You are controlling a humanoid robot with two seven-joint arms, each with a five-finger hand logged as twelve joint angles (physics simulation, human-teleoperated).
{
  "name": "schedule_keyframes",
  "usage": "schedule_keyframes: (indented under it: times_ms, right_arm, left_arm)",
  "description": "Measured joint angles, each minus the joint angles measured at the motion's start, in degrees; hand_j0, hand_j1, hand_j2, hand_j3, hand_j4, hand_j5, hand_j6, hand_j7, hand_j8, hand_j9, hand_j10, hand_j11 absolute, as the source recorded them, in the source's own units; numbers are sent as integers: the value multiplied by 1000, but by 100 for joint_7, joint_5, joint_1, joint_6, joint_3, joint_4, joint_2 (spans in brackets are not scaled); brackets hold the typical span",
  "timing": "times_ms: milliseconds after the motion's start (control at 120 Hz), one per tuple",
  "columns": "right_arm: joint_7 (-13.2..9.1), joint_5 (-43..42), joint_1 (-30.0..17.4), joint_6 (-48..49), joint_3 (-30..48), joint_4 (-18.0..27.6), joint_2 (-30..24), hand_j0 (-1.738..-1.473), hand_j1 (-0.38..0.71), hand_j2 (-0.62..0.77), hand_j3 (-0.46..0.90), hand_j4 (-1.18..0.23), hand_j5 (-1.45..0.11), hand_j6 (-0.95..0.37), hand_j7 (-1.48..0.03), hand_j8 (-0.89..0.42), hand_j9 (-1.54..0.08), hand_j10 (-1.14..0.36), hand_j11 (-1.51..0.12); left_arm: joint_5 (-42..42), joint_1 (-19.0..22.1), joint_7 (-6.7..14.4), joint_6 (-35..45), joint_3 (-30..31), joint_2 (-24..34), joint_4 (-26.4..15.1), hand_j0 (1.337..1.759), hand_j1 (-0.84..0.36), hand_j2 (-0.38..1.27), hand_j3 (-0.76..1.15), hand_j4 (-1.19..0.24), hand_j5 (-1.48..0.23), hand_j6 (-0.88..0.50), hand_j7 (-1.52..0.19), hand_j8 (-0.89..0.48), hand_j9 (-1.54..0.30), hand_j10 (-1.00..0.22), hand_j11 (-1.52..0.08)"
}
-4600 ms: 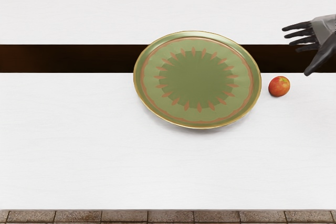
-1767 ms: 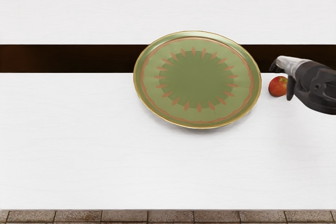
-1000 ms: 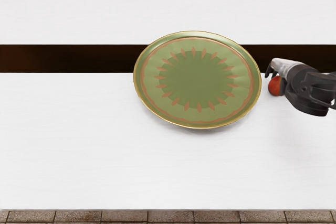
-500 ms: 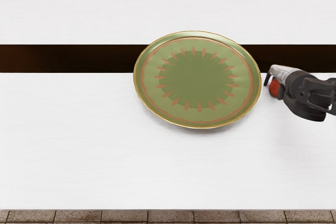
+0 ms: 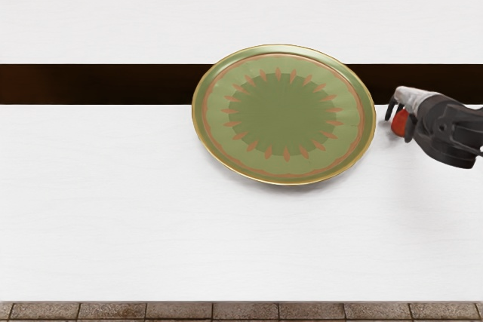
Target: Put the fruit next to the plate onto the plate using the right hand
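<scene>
Your right hand (image 5: 424, 115) enters from the picture's right edge and sits at the plate's 3 o'clock, just beyond the gold rim and apart from it. The fruit (image 5: 399, 119) is inside that hand. Only a small red patch of it shows, at the hand's 9 o'clock side, facing the plate. The rest is hidden under the knuckles and the dark palm.

Hand state: the fingers (image 5: 390, 108) are curled down and around the fruit, one dark digit on its plate side and another crossing its 4 o'clock side. The hand reads as clamped on the fruit. You cannot tell from this view whether the fruit rests on the table (image 5: 226, 239) or is raised clear of it.

Position of the fruit: beside the plate (image 5: 284, 115), not on it. A narrow strip of white tabletop separates the red patch from the rim.

The plate lies flat, green with a ring of orange leaf marks. Its 12 o'clock portion overlaps the dark band (image 5: 90, 84) that runs across the table.
</scene>
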Motion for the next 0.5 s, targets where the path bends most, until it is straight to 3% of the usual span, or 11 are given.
schedule_keyframes:
  times_ms: [150, 500]
  right_arm:
    - [1, 17, 123, 14, 5, 8, -130, -1652, 208, 49, 0, -609, -821, -471, -805, -360, -830, -573, -828]
    - [-1, 93, 901, 199, 7, 45, -331, -1655, 236, 82, 0, -604, -841, -447, -811, -335, -830, -547, -833]
  left_arm:
    - [0, 0, 0, 0, 0, 0, 0, 1658, 349, 0, 0, -1, 0, -1, 0, -1, 0, 0, 0]
    - [0, 0, 0, 0, 0, 0, 0, 1658, 349, 0, 0, -1, 0, -1, 0, -1, 0, 0, 0]
